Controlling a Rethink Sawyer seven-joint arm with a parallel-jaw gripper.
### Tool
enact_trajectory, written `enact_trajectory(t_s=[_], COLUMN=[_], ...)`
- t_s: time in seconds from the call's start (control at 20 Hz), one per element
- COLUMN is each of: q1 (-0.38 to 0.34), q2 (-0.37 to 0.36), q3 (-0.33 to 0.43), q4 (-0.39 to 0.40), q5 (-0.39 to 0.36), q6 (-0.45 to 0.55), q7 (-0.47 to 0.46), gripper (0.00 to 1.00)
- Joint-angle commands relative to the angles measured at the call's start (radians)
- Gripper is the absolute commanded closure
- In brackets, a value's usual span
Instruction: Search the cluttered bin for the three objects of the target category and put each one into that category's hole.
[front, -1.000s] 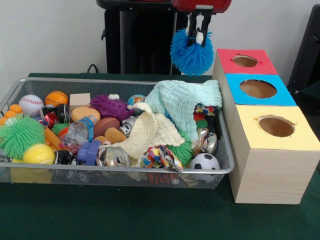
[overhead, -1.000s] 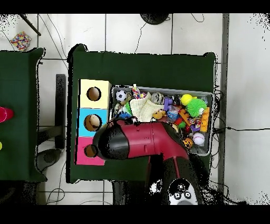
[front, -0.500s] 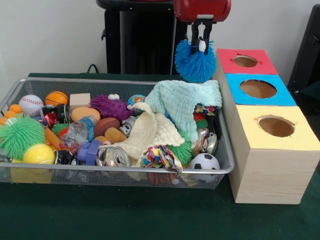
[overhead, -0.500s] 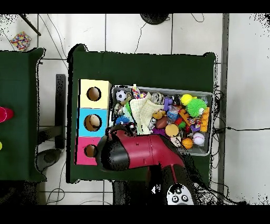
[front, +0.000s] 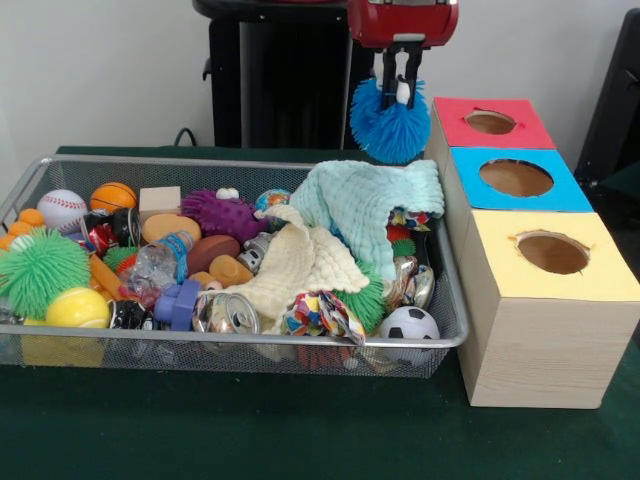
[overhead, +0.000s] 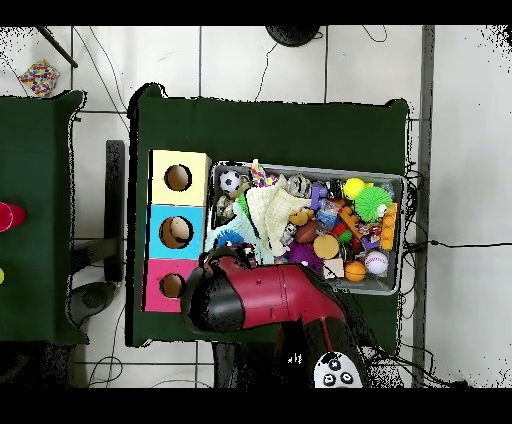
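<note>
Green cloth covers the counter (front: 300, 430), with a pale wall behind and the robot's dark pedestal at the far side. On it sits the cluttered bin (front: 240, 345), a wire-mesh basket heaped with balls, cans and two crumpled cloths, and just beside it a row of wooden boxes topped red, blue and yellow.

From the front, the gripper (front: 398, 85) hangs with its jaws pinched narrow on the blue fuzzy puffball (front: 390, 125), gripping it near the top so the soft body dangles free (a white eye seems to show between the jaws). It is carried high, clear of the basket's rim and of the mint cloth (front: 370, 205), which keeps it from snagging.

The puffball hovers at the box end of the bin, just beside the blue hole but not yet over it. A short sideways move looks needed before release.
</note>
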Motion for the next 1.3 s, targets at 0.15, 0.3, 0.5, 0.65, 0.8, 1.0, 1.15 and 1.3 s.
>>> enact_trajectory(t_s=[0.15, 0.3, 0.5, 0.65, 0.8, 1.0, 1.15, 1.3], q1=[-0.012, 0.002, 0.013, 0.015, 0.021, 0.026, 0.029, 0.040], q2=[0.014, 0.010, -0.002, -0.011, -0.024, -0.032, -0.039, -0.054], q3=[-0.015, -0.023, -0.028, -0.030, -0.037, -0.040, -0.044, -0.050], q4=[0.025, 0.010, -0.001, 0.003, 0.007, 0.007, 0.009, 0.008], q5=[0.025, 0.026, 0.033, 0.038, 0.042, 0.046, 0.050, 0.065], q6=[0.008, 0.024, 0.045, 0.053, 0.061, 0.070, 0.076, 0.100], q7=[0.146, 0.152, 0.150, 0.146, 0.147, 0.141, 0.138, 0.142], gripper=[1.00, 1.00, 1.00, 1.00, 1.00, 1.00, 1.00, 1.00])
